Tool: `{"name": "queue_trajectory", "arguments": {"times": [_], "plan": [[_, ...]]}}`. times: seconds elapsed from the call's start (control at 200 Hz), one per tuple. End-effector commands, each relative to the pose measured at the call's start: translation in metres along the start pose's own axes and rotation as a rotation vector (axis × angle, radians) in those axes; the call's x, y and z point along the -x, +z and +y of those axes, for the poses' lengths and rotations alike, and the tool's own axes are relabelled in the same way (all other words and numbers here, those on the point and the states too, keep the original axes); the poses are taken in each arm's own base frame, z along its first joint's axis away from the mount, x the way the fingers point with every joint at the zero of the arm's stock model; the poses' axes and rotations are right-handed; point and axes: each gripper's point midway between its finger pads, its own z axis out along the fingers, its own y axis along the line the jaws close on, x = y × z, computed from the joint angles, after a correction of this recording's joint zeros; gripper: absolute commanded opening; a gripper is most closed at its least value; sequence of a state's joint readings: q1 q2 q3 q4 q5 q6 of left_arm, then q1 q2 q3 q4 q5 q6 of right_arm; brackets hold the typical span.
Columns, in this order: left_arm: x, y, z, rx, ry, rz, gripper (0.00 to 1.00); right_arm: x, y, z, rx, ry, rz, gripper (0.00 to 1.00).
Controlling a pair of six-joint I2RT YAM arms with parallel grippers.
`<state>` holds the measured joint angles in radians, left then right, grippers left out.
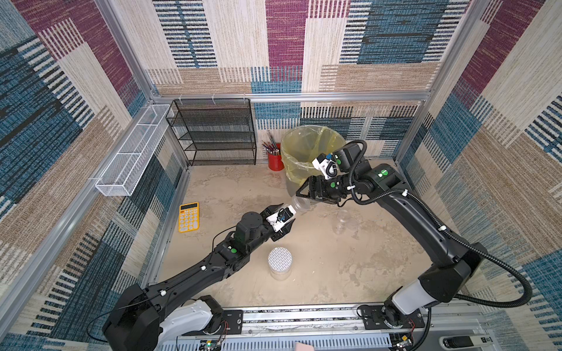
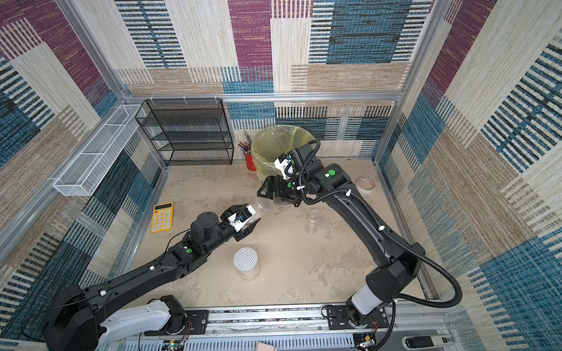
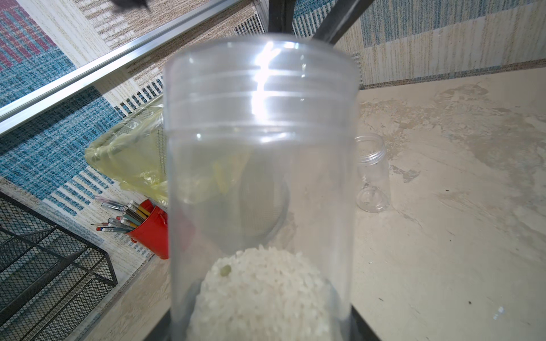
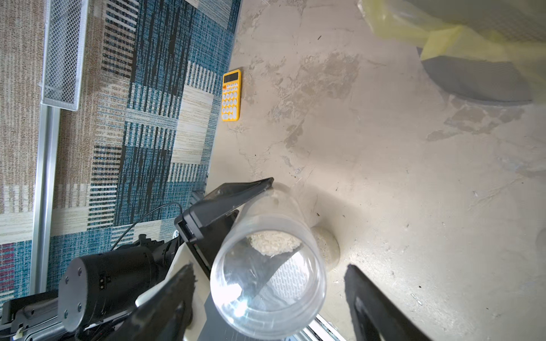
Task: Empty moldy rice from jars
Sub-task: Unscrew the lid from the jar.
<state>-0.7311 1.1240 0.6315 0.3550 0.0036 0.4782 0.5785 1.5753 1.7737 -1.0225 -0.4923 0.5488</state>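
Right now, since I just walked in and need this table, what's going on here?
The left claw grips an uncapped clear jar near its base, tilted above the table, with moldy rice clumped at the bottom. The right claw is open, its jaws on either side of the jar's mouth, not touching it. The bin with the yellow bag stands nearby; the rice is not yet poured. A jar with a white grid lid stands closed on the table.

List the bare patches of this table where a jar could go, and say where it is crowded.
Bare: in front of the shelf, between calculator and bin; and the near stretch right of the lidded jar. Crowded: around the held jar by the bin, and the small open jar.
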Motion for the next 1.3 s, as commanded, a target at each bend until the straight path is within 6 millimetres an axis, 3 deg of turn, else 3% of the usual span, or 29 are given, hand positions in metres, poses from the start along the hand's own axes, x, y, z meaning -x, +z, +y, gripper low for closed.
{"name": "queue_trajectory", "arguments": {"times": [0.0, 0.741, 0.991, 1.157, 1.297], "plan": [[0.017, 0.000, 0.010, 0.036, 0.015, -0.061, 0.16, -0.002, 0.002, -0.005, -0.026, -0.005, 0.009, 0.81], [0.012, 0.001, 0.009, 0.033, 0.019, -0.041, 0.16, -0.009, 0.015, 0.000, -0.032, -0.049, 0.073, 0.72], [0.013, 0.001, 0.009, 0.035, 0.013, -0.045, 0.16, -0.016, 0.020, -0.005, -0.042, -0.079, 0.096, 0.63], [0.020, -0.005, 0.003, -0.007, -0.024, -0.078, 0.15, -0.011, 0.016, 0.001, -0.015, -0.196, 0.052, 0.52], [0.024, -0.011, -0.009, -0.089, -0.058, -0.104, 0.11, -0.008, 0.008, 0.023, 0.119, -0.397, -0.045, 0.50]]}}
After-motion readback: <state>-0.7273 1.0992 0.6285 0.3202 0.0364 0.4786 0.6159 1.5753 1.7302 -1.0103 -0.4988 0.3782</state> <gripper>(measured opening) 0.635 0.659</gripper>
